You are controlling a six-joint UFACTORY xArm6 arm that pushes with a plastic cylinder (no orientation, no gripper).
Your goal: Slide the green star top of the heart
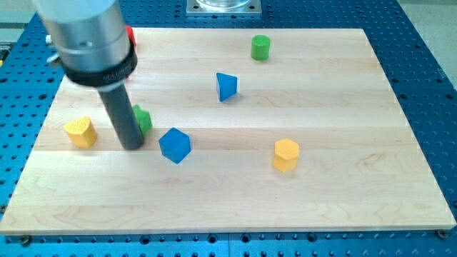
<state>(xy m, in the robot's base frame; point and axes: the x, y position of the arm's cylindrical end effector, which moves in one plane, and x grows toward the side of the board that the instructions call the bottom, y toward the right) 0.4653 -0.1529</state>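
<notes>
The tabletop point(321, 200) is the biggest thing here. It is a light wood board, and it lies on a blue plate full of little holes point(428, 64).

Next comes the arm's fat grey body point(86, 36) at the view's top left, with the dark rod point(121, 114) going down from it. This tool has nothing that opens or closes, and it holds nothing. My tip point(132, 146) rests on the board, touching the left side of the green star point(143, 120), which the rod partly hides. The yellow heart point(81, 132) sits near my tip, on its left.

A blue cube point(175, 145) is just to the right of the star. A yellow six-sided block point(285, 154) lies farther right. A blue triangle block point(226, 86) is near the middle. A green round block point(260, 47) stands near the top. A bit of a red block point(131, 36) peeks out behind the arm.
</notes>
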